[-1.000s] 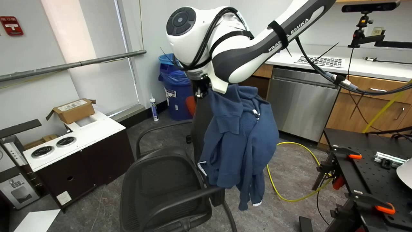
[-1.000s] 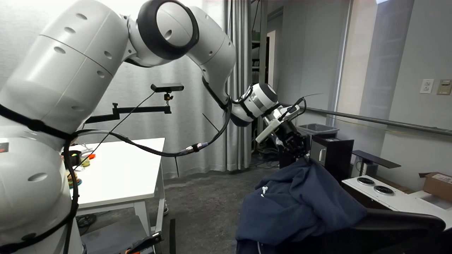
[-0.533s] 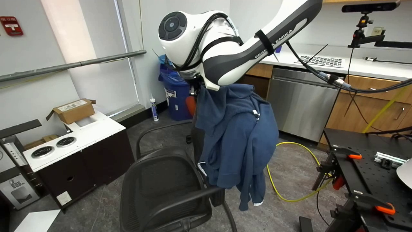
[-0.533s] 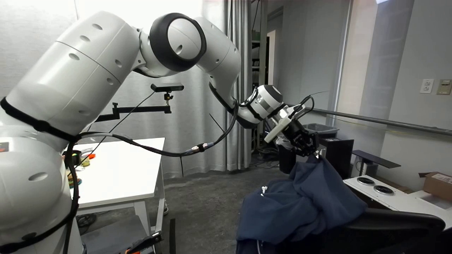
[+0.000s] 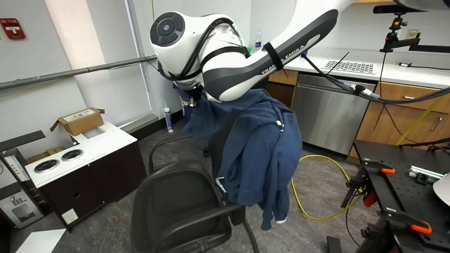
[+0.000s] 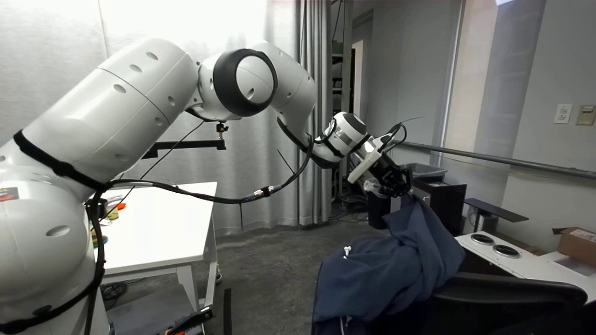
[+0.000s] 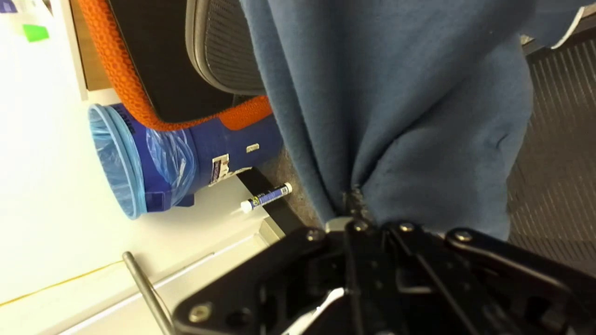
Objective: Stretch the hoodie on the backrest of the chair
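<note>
The blue hoodie (image 5: 270, 147) hangs over the backrest (image 5: 221, 144) of the black chair (image 5: 172, 203). It bunches toward the right side, with a sleeve hanging down. My gripper (image 5: 192, 102) is shut on a fold of the hoodie and holds it up left of the backrest. A strip of dark backrest shows between the held part and the hanging part. In an exterior view the hoodie (image 6: 372, 274) rises to a peak at the gripper (image 6: 409, 191). In the wrist view, pleats of the hoodie (image 7: 396, 116) run into the gripper (image 7: 356, 204); the pinched edge is hidden.
In the wrist view, an orange chair (image 7: 109, 56), a blue bin (image 7: 205, 153) and a caulk tube (image 7: 267, 197) lie beyond the hoodie. A toy stove (image 5: 88, 151) stands left of the chair. A black workbench (image 5: 397, 179) stands at the right.
In an exterior view my gripper has moved left, pulling the held hoodie part past the backrest's left edge. The hanging part has barely moved. The gripper has stayed shut on the cloth.
</note>
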You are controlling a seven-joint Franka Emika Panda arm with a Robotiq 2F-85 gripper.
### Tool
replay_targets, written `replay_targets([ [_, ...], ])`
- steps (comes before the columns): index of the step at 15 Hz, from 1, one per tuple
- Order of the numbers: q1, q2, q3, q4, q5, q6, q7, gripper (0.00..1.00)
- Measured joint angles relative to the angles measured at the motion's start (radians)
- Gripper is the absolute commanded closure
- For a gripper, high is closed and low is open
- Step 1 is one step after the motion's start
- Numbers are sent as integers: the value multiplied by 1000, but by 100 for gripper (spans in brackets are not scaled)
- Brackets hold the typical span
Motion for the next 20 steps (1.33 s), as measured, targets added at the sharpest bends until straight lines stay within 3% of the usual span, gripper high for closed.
replay_targets([
  [7, 57, 180, 1, 253, 6, -1, -85, 99],
  [15, 23, 352, -10, 462, 100, -23, -218, 99],
  [16, 20, 365, -12, 479, 116, -38, -228, 70],
  [18, 19, 387, -18, 510, 146, -77, -241, 64],
  [20, 19, 403, -20, 539, 168, -119, -253, 49],
])
